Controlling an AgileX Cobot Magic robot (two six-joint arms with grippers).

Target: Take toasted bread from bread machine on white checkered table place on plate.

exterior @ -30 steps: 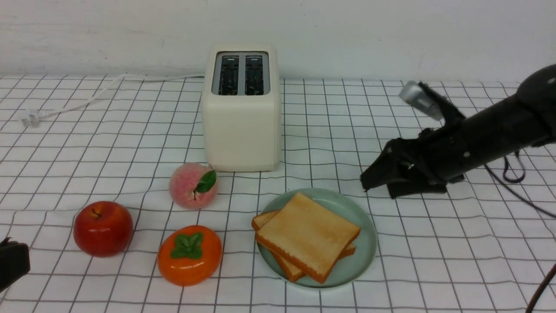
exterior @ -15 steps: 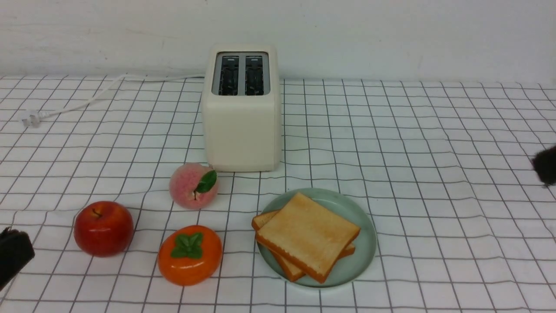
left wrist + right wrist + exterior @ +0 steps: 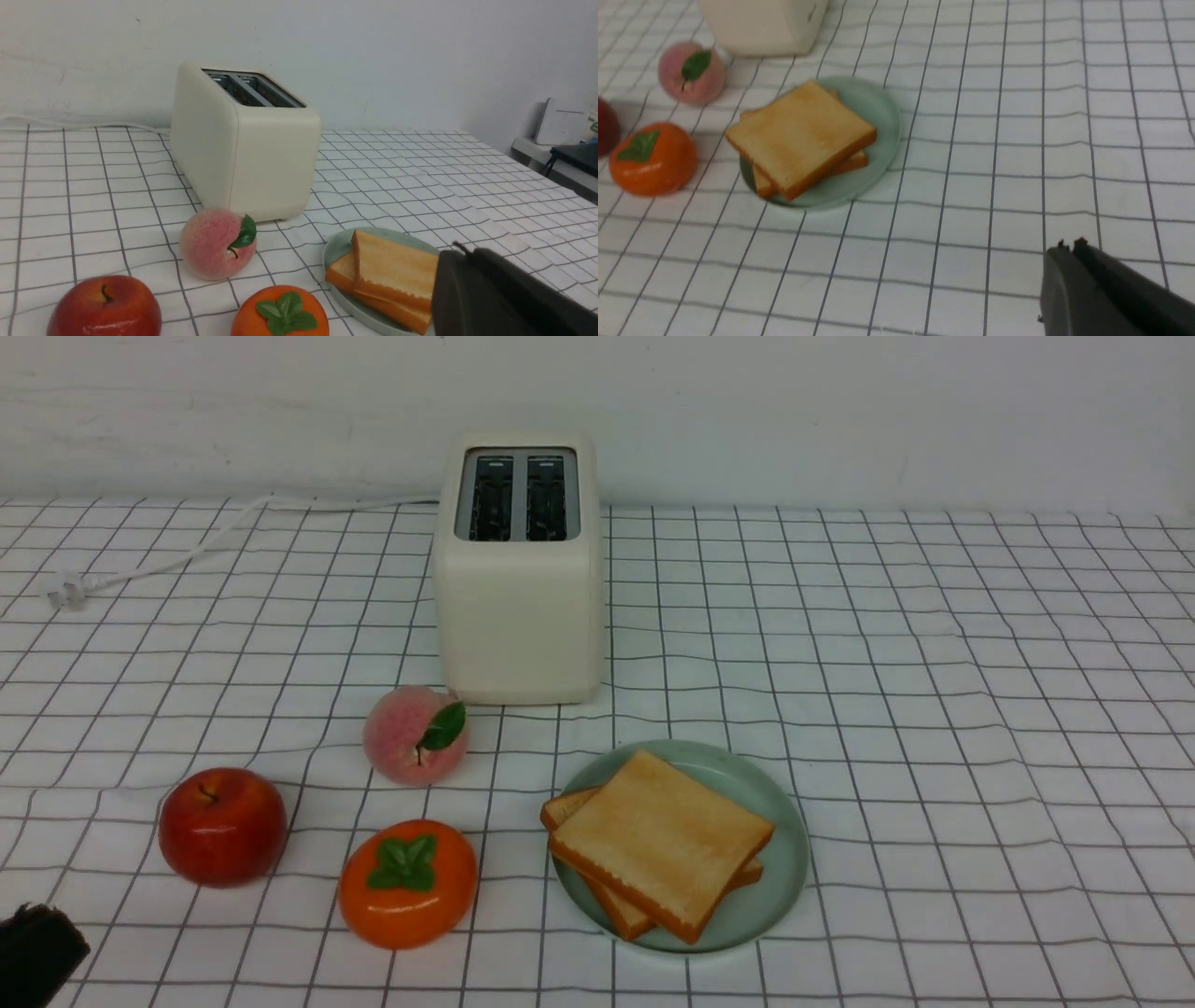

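Toasted bread (image 3: 661, 840) is lying in a two-slice stack on the plate (image 3: 789, 882), which is sitting on the counter (image 3: 934, 709) near the bread machine (image 3: 518, 607); the left fingers (image 3: 486, 289) and the right fingers (image 3: 1087, 289) are hanging pressed together, gripping nothing, apart from the plate

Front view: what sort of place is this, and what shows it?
Probably a staged tabletop test set-up: white grid-lined cloth, bare white wall, boxy cream toaster with its plug lying loose.
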